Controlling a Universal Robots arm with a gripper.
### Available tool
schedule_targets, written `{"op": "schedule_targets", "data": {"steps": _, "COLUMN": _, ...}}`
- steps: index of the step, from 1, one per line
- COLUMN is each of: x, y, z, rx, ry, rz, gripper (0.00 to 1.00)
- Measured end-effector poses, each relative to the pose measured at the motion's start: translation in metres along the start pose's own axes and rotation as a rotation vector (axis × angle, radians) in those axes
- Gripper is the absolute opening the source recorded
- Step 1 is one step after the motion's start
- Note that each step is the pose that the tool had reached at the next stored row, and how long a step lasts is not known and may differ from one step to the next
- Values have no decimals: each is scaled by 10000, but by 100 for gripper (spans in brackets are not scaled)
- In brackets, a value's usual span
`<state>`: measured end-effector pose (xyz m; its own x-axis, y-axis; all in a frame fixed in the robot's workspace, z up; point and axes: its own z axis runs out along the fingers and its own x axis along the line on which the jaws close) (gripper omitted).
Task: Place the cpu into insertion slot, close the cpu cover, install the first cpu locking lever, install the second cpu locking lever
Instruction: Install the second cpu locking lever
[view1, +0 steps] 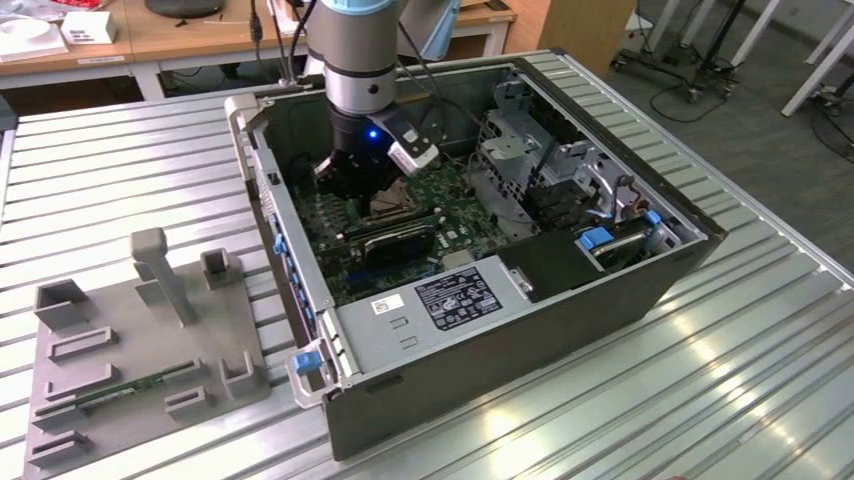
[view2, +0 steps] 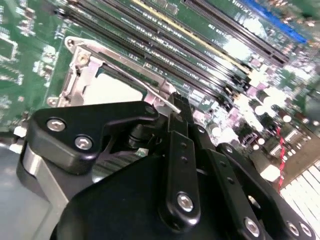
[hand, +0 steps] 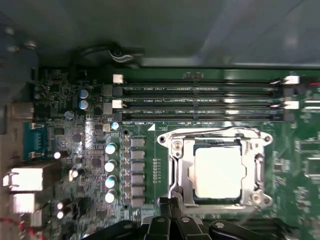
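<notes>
The cpu (hand: 219, 172) has a pale, matt metallic face, smooth and flat. Around it the cpu cover (hand: 179, 170) is bright bare metal with a dull silvery sheen, seated on the insertion slot (hand: 252, 131). The circuit board (hand: 305, 165) is glossy green laminate. The gripper (view2: 181, 112) looks like black matt metal with shiny steel screws. The computer case (view1: 534, 330) is dark painted sheet metal on a ribbed, brushed aluminium tabletop (view1: 120, 180). The grey fixture tray (view1: 147, 350) seems matt plastic.

The gripper (view2: 172, 107) body blocked a big chunk of the cpu cover (view2: 80, 75) in the second wrist view, so the cpu (view2: 112, 87) only peeked out. In the exterior view the insertion slot (view1: 395, 205) sat mostly under the arm (view1: 358, 70), too small to make out.
</notes>
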<state>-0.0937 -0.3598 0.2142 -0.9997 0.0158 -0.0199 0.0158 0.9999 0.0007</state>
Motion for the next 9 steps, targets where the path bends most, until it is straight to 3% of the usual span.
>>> {"op": "schedule_targets", "data": {"steps": 4, "x": -3, "y": 0, "z": -136, "rx": 0, "ry": 0, "rz": 0, "gripper": 11}}
{"op": "schedule_targets", "data": {"steps": 9, "x": -5, "y": 0, "z": -250, "rx": 0, "ry": 0, "rz": 0, "gripper": 11}}
